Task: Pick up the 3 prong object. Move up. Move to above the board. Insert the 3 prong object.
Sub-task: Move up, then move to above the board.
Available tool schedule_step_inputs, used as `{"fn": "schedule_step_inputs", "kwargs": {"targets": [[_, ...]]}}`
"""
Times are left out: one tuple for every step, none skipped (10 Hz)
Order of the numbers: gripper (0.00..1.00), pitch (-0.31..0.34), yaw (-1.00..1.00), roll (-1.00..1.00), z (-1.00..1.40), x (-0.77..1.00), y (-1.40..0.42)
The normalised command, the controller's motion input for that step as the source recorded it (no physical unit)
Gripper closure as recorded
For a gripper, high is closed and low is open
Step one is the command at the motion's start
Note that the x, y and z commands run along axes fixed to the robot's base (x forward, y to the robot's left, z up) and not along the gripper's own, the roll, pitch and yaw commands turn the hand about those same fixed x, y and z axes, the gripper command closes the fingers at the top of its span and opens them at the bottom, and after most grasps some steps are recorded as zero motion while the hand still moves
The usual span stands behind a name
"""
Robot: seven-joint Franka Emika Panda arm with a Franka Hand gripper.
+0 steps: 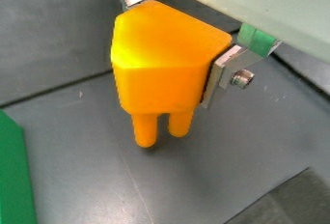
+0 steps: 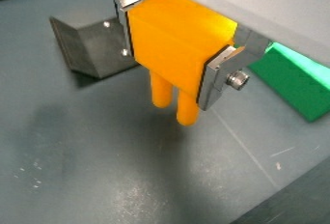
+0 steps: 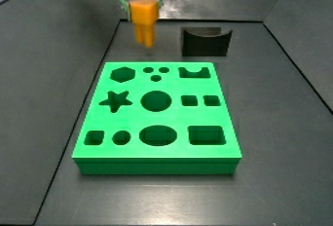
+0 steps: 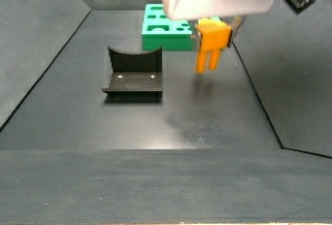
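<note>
My gripper [image 1: 175,42] is shut on the 2 prong object [image 1: 161,73], an orange-yellow piece with a blocky top and legs pointing down. The silver fingers [image 2: 213,78] press on its two sides in both wrist views. In both side views the gripper [image 3: 143,8] holds the piece [image 4: 209,47] off the dark floor, beyond one short end of the board. The board [image 3: 159,113] is a flat bright-green slab with star, hexagon, circle and square cutouts. It lies flat on the floor, also seen in a side view [image 4: 166,27] and in both wrist views [image 2: 296,81] [image 1: 11,170].
The black fixture [image 3: 204,41] stands on the floor beside the held piece, also in a side view [image 4: 132,74] and a wrist view [image 2: 93,42]. Sloped dark walls [image 3: 293,64] border the floor.
</note>
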Motion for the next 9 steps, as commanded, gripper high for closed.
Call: {"fn": "schedule_step_inputs", "kwargs": {"targets": [[1.00, 0.025, 0.00, 0.03, 0.48, -0.02, 0.03], [1.00, 0.029, -0.01, 0.04, 0.22, -0.02, 0.02], [1.00, 0.074, -0.32, 0.07, 1.00, 0.00, 0.24], [1.00, 0.081, -0.30, 0.07, 1.00, 0.00, 0.25], [1.00, 0.091, -0.22, 0.05, 1.00, 0.00, 0.22], [1.00, 0.096, -0.15, 0.04, 1.00, 0.00, 0.20], [1.00, 0.095, -0.09, 0.04, 1.00, 0.00, 0.19], [1.00, 0.095, -0.06, 0.03, 1.00, 0.00, 0.17], [1.00, 0.087, -0.04, 0.03, 1.00, 0.01, 0.16]]}}
